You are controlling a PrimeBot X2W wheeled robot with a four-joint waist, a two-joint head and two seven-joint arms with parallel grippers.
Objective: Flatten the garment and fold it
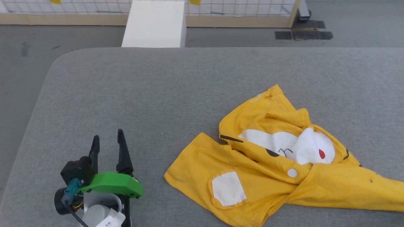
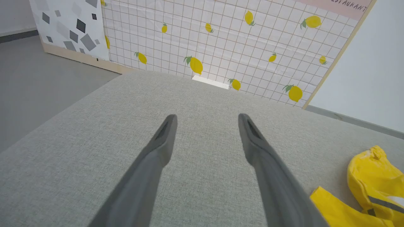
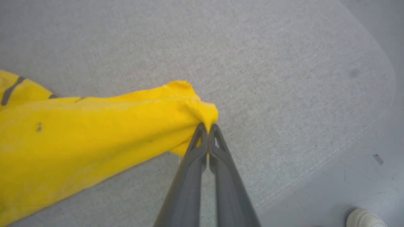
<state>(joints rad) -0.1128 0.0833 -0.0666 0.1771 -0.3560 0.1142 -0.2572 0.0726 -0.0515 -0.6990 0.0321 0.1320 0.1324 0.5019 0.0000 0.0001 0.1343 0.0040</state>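
T-shirt (image 1: 265,175) is on the right half of the grey fabric-covered table (image 1: 189,78), toward the near edge. It's mustard yellow and all crumpled, folded over itself, so the white patches, red dot and black squiggly lines only half show. One long stretch of it runs off the right side of the head view.

In the right wrist view, the right gripper (image 3: 208,126) has its two dark fingers pressed together, pinching a bunched-up end of the T-shirt (image 3: 94,132). The cloth is pulled into a taut band leading away from the pinch. That's out by a rounded corner of the table (image 3: 284,63), with grey floor (image 3: 363,142) past the edge and the toe of a pale shoe (image 3: 363,219) at the bottom right.

The left gripper (image 1: 108,135) is at the lower left, high above the bare table, well apart from the shirt. Its fingers are spread wide with nothing in between. Its own wrist view agrees on the gap for the left gripper (image 2: 207,116), with a bit of T-shirt (image 2: 375,176) off at the right edge.

Further out, the table ends in another rounded corner, then grey floor (image 1: 19,63). A white block (image 1: 154,25) sits behind the far edge, and there are some black tape patches (image 1: 303,34) on the floor. At the back is a grid-patterned panel with lemons (image 2: 221,41) on a wooden base.
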